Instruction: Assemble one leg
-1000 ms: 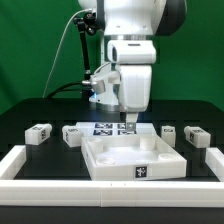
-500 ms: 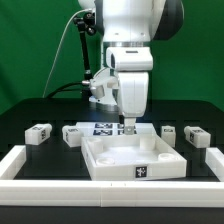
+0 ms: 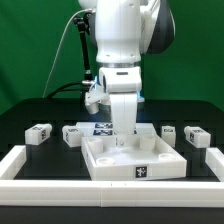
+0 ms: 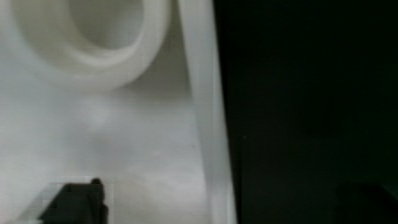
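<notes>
Several small white tagged legs lie on the black table in the exterior view: two at the left and two at the right. My gripper is low over the back edge of the large white recessed panel. In the wrist view the gripper is open and holds nothing. One dark fingertip is over the panel's white surface. The panel's edge runs between the jaws. A round recess shows in the panel.
The marker board lies flat behind the panel, partly hidden by the arm. A raised white border runs along the table's front and sides. A green curtain is at the back.
The arm has come down toward the panel's back edge and the wrist has turned. The legs and the panel have not moved.
</notes>
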Motion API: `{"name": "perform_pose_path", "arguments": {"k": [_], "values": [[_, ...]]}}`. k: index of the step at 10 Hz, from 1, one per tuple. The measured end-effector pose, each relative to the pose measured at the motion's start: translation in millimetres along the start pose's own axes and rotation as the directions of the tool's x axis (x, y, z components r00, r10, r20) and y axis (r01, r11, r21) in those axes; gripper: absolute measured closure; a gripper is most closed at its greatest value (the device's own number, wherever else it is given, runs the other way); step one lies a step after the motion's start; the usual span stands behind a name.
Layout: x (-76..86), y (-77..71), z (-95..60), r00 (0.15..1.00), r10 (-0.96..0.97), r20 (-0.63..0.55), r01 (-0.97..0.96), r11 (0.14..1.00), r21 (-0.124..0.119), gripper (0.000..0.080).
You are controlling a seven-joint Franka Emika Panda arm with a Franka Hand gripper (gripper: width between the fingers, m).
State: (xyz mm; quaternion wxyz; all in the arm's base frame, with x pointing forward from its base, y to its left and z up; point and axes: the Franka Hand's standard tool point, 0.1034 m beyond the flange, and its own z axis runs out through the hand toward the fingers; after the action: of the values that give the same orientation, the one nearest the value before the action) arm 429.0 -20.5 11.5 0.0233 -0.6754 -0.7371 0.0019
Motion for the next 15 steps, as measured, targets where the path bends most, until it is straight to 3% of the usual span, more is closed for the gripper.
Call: {"name": "perform_pose_path", "arguments": {"k": [2,4,5,6,7,13,15], "values": [[-3.1,2.3,2.8,1.000,-0.020,-0.002,0.020,1.000,-0.001,0.0150],[-3.8,3.6,0.9,1.000,-0.019,0.000,0.019,1.000,-0.005,0.0396],[-3.9,3.4,1.3,1.000,-0.018,-0.001,0.018,1.000,-0.005,0.0396],[-4.0,3.3,1.3,1.000,-0.018,-0.001,0.018,1.000,-0.004,0.0593],[-4.1,3.1,1.5,1.000,-0.018,-0.001,0.018,1.000,-0.004,0.0719],[-4.6,3.4,1.3,1.000,-0.015,0.000,0.015,1.000,-0.005,0.0741],[7.3,9.1,1.6,0.999,0.036,-0.006,-0.036,0.999,-0.010,0.0741]]}}
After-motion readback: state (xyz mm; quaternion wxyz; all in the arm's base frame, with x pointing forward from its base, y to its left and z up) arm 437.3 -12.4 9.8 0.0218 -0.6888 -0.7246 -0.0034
